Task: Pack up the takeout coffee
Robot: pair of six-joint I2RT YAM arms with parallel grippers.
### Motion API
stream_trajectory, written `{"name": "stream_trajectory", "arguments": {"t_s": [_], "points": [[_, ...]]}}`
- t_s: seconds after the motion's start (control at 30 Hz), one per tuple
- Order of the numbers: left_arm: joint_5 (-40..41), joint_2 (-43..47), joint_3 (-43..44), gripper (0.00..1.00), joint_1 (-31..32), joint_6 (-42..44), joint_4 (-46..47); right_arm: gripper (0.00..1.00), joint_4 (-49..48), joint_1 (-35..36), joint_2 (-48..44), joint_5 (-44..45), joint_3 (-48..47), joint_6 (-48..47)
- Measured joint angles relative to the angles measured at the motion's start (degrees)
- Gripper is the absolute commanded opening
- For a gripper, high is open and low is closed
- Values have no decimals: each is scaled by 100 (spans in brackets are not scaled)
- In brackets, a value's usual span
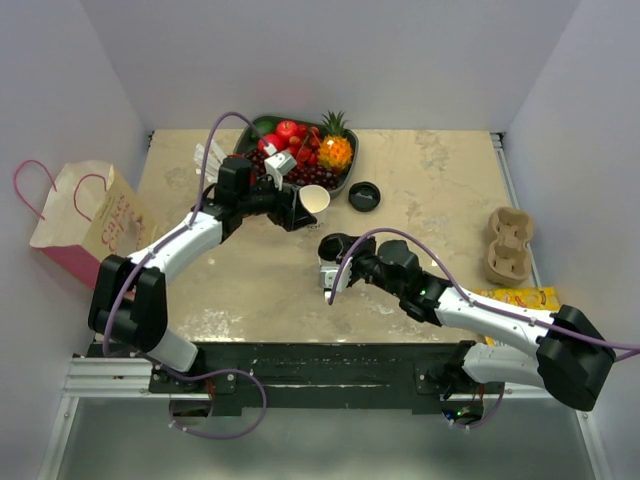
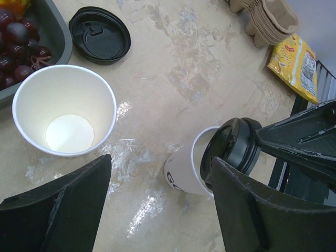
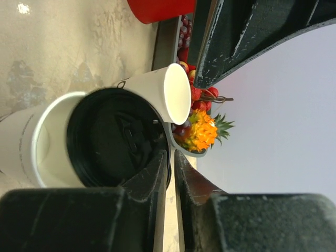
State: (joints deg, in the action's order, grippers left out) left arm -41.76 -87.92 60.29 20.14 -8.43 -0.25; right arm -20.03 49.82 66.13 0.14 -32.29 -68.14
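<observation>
The takeout coffee cup is white with dark print and stands mid-table; it also shows in the left wrist view and the right wrist view. My right gripper is shut on the rim of a black lid and holds it tilted at the cup's mouth. My left gripper is open and empty, its fingers hovering above the table between the printed cup and a lidless plain white cup.
A second black lid lies on the table by the dark fruit tray. A red cup stands at the tray. A cardboard cup carrier and a yellow packet lie right. A pink-and-white paper bag stands left.
</observation>
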Motion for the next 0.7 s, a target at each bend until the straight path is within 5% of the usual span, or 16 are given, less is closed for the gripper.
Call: {"name": "stream_trajectory", "arguments": {"t_s": [0.7], "points": [[-2,-131,28,80,98,13,46,21,973,2,-118,-116,-334,424]]}}
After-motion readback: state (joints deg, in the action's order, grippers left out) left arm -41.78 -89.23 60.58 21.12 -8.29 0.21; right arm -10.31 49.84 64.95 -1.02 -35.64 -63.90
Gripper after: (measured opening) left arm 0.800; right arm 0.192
